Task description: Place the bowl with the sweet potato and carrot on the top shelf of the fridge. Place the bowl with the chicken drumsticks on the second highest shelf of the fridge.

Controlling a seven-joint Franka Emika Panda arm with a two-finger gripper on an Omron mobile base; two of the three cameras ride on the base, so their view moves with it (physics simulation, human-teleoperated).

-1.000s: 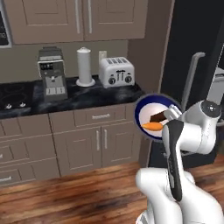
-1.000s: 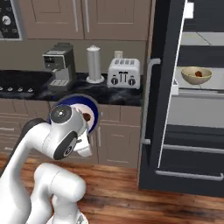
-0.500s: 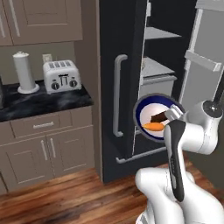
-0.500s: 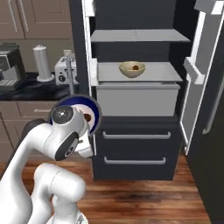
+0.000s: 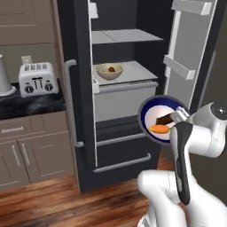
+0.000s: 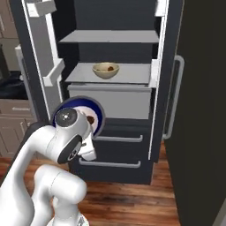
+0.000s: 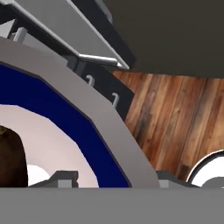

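Observation:
My gripper is shut on the rim of a blue-and-white bowl, held tilted in front of the open fridge. In it lie an orange carrot and a dark brown sweet potato. The hand view has the bowl's rim running between the fingertips. In the right base view the bowl is partly behind my arm. A tan bowl with brown chicken drumsticks sits on the second highest shelf. The top shelf is bare.
Both fridge doors stand open, the left door and the right door with door racks. Fridge drawers lie below the shelves. A toaster stands on the dark counter to the left. The floor is wood.
The whole picture has shifted from the counter and cabinets to the open fridge, so the base has moved. The bowl stays in my gripper in the same pose.

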